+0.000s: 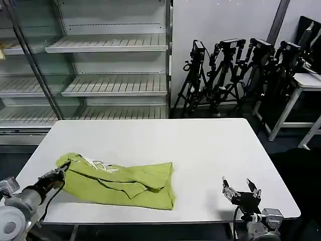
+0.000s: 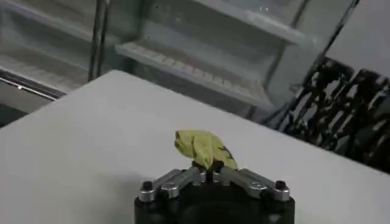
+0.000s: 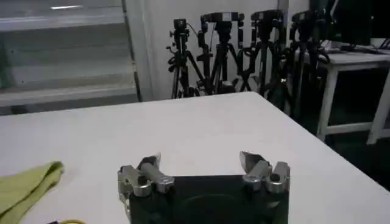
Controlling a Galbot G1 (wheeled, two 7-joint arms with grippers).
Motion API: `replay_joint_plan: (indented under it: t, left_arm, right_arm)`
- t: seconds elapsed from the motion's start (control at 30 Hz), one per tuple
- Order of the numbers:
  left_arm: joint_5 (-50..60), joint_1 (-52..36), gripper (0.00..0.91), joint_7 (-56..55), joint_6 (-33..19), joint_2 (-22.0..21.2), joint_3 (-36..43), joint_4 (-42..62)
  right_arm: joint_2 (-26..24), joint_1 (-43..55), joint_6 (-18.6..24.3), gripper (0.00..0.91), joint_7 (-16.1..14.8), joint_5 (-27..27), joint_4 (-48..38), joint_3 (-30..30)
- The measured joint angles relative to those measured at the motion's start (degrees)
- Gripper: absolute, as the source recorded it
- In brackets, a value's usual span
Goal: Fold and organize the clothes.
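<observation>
Lying crosswise, lime T-shirt (image 1: 120, 183)

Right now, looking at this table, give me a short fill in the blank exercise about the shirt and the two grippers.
1. The left gripper has its jaws shut on the ____ T-shirt.
2. The right gripper hovers near the table's front edge with its jaws ____.
3. Most of the T-shirt lies folded on the ____ table.
4. Behind the table stands a rack of bare ____.

Missing words: lime; open; white; shelves
</observation>
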Motion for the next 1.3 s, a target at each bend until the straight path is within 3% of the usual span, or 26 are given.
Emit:
replay_joint_plan:
  t: [0.17,0.4,0.87,0.9,0.93,0.97,1.3]
  left_arm:
    - [-6.59,-0.81,0.040,-0.25,-0.40,-1.03,1.53,-4.14]
    - [-11.09,-3.34,0.040,-0.44,-2.20,-4.48,9.44,-7.94]
    - [-4.81,-10.85,0.060,-0.96,-4.82,-11.86,29.71,-6.10]
    - [-3.97,-11.33,0.111,-1.00,-4.92,-12.39,30.96,-5.62]
    - [-3.21,-11.74,0.373,-1.02,-4.98,-12.83,31.98,-5.21]
    - [-2.35,-12.19,0.907,-1.06,-5.02,-13.22,32.94,-4.80]
    - [6.76,-13.61,0.907,0.47,-5.61,-14.73,38.84,-2.58]
  right_arm:
    - [0.26,-0.59,0.21,0.907,-0.09,-0.32,0.18,0.28]
    - [0.90,-1.64,0.74,0.907,-0.30,-1.00,0.20,0.81]
    - [1.54,-2.76,1.44,0.907,-0.57,-1.16,0.04,1.81]
    - [1.51,-2.80,1.51,0.907,-0.59,-1.15,-0.05,1.90]
    - [1.45,-2.82,1.55,0.907,-0.62,-1.10,-0.09,1.95]
    - [1.38,-2.80,1.57,0.907,-0.64,-1.03,-0.09,1.98]
    - [1.23,-2.39,1.62,0.907,-0.64,-0.83,-0.31,1.79]
